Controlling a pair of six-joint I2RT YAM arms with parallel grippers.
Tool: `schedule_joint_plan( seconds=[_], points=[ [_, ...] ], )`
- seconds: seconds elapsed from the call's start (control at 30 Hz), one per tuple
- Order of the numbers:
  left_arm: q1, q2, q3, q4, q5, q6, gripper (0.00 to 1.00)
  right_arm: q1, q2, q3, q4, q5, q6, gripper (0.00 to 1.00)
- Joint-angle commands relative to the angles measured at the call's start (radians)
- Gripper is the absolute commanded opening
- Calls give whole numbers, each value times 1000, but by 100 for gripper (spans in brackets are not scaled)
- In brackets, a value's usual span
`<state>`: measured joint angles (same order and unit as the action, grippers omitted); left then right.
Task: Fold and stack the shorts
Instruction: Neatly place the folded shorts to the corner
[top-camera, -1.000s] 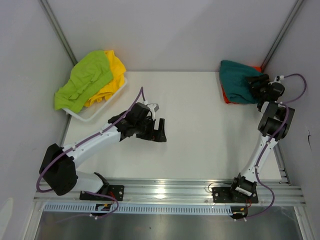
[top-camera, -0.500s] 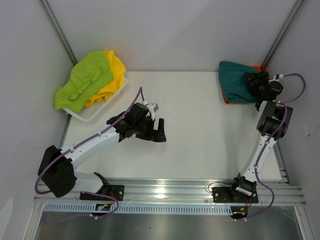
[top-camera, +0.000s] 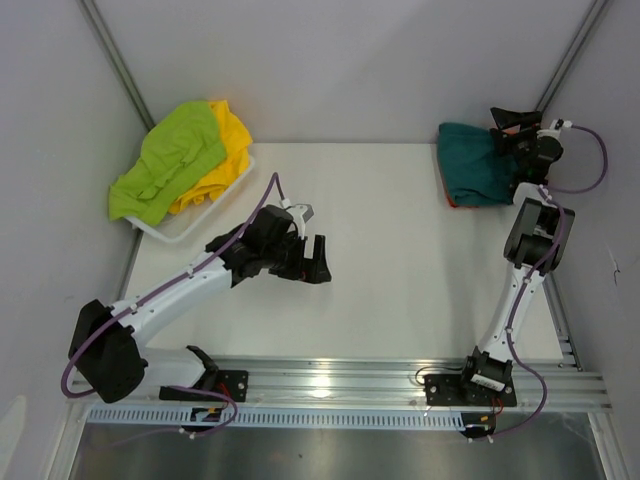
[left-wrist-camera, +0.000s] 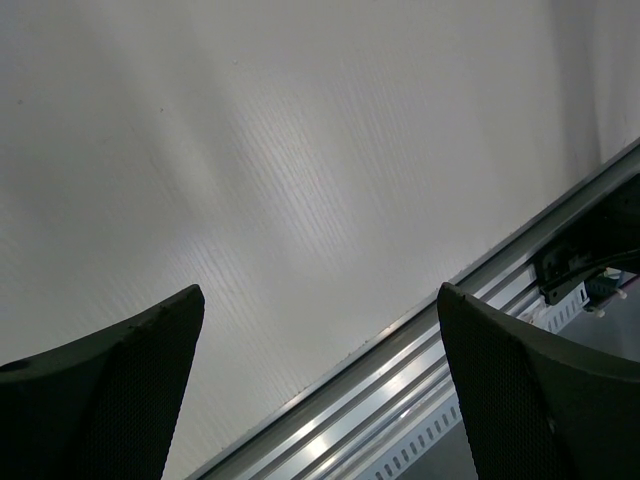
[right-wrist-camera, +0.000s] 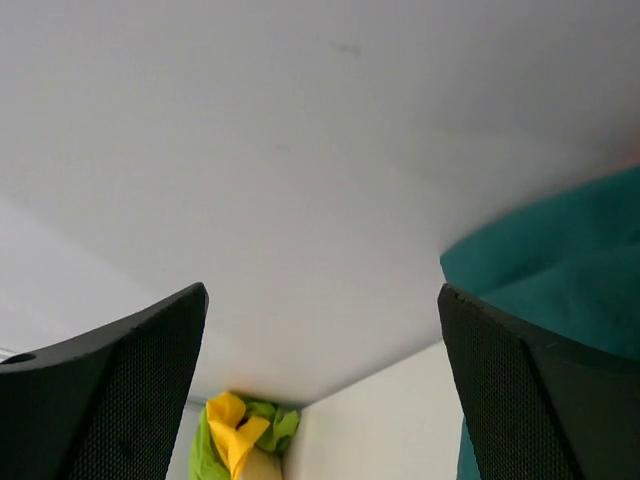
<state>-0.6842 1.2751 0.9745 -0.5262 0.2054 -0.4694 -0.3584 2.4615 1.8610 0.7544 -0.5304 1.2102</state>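
Two pairs piled at far right corner of flat white table: soft teal green shorts on top, bright orange shorts peeking out under. Lime green shorts and yellow shorts heaped in white tray, far left. Right gripper up over teal pile, fingers wide apart, holding nothing. Left gripper near table middle, fingers spread too, holding nothing
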Motion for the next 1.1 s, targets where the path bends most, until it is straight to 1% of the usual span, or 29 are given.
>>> schedule_joint_plan(
  seconds=[0.0, 0.07, 0.1, 0.13, 0.17, 0.2, 0.27, 0.43, 0.63, 0.67, 0.77, 0.8, 0.83, 0.87, 0.9, 0.93, 0.97, 1.0, 1.03, 1.07],
  points=[
    [5, -8, 6, 2, -8, 5, 99, 1, 117, 128, -24, 75, 41, 99],
    [5, -6, 13, 0, -14, 5, 99, 6, 145, 124, -39, 108, 57, 100],
    [5, -5, 15, 0, -15, 3, 99, 6, 139, 95, -38, 139, 64, 100],
    [5, -2, 16, -1, -15, 3, 99, 6, 133, 60, -26, 203, 68, 99],
    [5, 0, 16, -1, -17, 3, 99, 9, 126, 23, 3, 231, 69, 99],
    [5, 1, 18, -4, -17, 3, 99, 9, 126, -2, -13, 248, 69, 100],
    [5, 3, 13, -3, -18, 3, 99, 15, 152, 27, -84, 242, 45, 99],
    [5, 9, 15, -4, -24, 2, 99, 19, 171, 73, -85, 231, 29, 100],
    [6, -17, 23, -3, -64, -8, 99, 27, 111, 205, -187, 198, -41, 99],
    [6, -22, 24, -3, -67, -9, 99, 27, 91, 207, -200, 191, -50, 100],
    [6, -57, 17, 8, -84, -17, 99, 33, -31, 155, -231, 162, -112, 99],
    [6, -84, 12, 12, -90, -18, 99, 36, -112, 132, -250, 149, -156, 99],
    [6, -101, 6, 14, -96, -20, 99, 41, -160, 100, -263, 145, -175, 100],
    [6, -118, -3, 18, -116, -20, 99, 45, -211, 5, -259, 145, -190, 100],
    [6, -140, -7, 18, -132, -23, 99, 49, -317, -47, -254, 144, -221, 99],
    [6, -184, -10, 18, -147, -25, 99, 52, -372, -99, -262, 135, -241, 100],
    [6, -210, -25, 20, -171, -25, 99, 58, -427, -190, -282, 127, -265, 99],
    [8, -236, -31, 25, -182, -21, 99, 62, -537, -232, -312, 125, -318, 100],
    [8, -288, -36, 26, -192, -20, 99, 68, -593, -273, -382, 127, -349, 99],
    [9, -313, -52, 25, -201, -20, 99, 78, -648, -357, -421, 124, -380, 100]
  ],
)
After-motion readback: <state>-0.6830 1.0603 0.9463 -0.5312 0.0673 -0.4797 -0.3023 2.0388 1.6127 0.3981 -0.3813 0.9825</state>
